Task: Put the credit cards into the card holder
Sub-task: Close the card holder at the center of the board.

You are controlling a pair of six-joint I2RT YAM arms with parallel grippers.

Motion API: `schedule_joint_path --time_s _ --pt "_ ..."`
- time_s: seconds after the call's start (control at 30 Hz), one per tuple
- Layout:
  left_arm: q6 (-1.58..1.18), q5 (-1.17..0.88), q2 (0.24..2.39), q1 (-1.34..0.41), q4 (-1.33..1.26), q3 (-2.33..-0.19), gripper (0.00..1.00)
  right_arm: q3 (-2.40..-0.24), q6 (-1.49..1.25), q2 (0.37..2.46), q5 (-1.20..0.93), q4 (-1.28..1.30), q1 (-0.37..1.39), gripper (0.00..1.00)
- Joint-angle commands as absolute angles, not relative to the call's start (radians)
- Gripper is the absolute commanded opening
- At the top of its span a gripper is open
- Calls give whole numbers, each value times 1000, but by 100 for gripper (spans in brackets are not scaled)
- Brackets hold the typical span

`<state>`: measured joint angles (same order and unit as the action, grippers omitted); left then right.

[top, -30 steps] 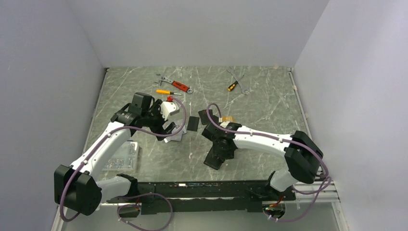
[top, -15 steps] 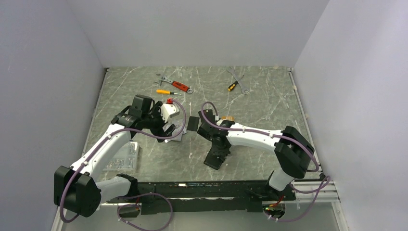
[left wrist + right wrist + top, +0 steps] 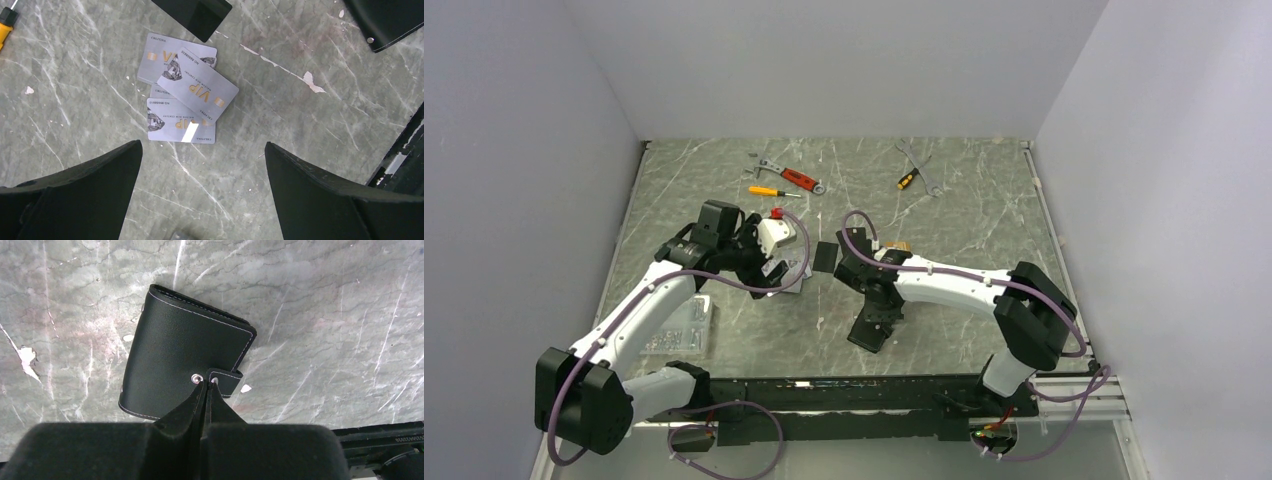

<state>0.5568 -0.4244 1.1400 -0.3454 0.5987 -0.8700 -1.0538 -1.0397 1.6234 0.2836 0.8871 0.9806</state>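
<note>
Worked on opening card holder (image 3: pixel 175 350), right gripper (image 3: pixel 205 387) pressed together at its strap (image 3: pixel 227 380), left gripper (image 3: pixel 201 150) spread over credit cards (image 3: pixel 185 95); probably needed unfolding next.

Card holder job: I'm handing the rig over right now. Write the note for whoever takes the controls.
Left gripper: open, hovering over the silver cards, holding nothing.
Right gripper: shut, tips at the snap strap of the card holder; whether it pinches the strap is unclear.
Things: four silver cards overlap in a pile on the table; a black card lies just beyond them. The card holder lies folded on the table.
Done: nothing visible; every card in view lies on the table.
Left: open the holder, then load the cards.
</note>
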Motion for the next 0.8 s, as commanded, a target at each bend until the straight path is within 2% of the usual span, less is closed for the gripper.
schedule_joint_path --time_s 0.0,0.27,0.77 --pt "566 -455 1113 -343 573 -863 99 -1089 -1061 1612 316 938 1001 0" --pt "571 -451 1106 -342 578 -859 99 -1031 -1106 1590 275 861 1027 0" --pt "578 -465 1103 -343 581 -856 99 -1039 -1132 1575 331 853 1027 0"
